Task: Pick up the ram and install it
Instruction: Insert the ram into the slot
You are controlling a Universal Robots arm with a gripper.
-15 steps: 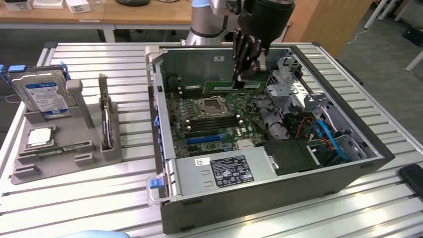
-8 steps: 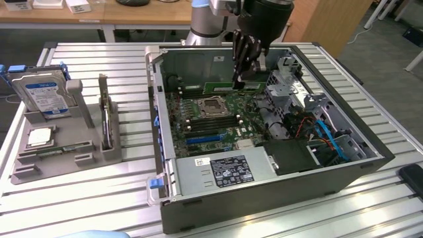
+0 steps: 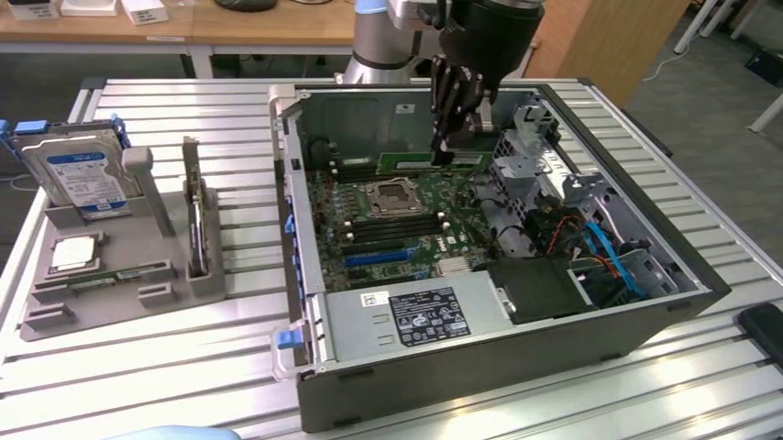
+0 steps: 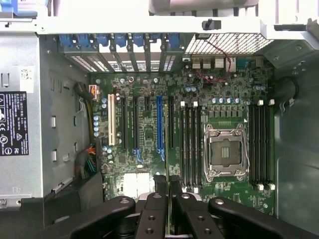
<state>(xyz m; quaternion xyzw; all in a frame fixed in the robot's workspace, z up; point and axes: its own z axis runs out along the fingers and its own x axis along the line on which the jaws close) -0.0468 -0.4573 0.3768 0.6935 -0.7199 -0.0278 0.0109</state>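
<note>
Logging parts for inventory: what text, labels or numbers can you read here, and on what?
Nothing reads clearly.
Black label on the power supply: print too small to read.
White sticker beside it: too small.
Hard drive label: blurred, unreadable.
On the ram in the gripper: no legible print.

Arm (image 3: 370,50) reaches in from the back of the exterior view, wrist pointing pretty much straight down. Gripper (image 3: 456,154) hangs low, black fingers (image 4: 149,214) pinched tight on the ram (image 3: 410,163).
</note>
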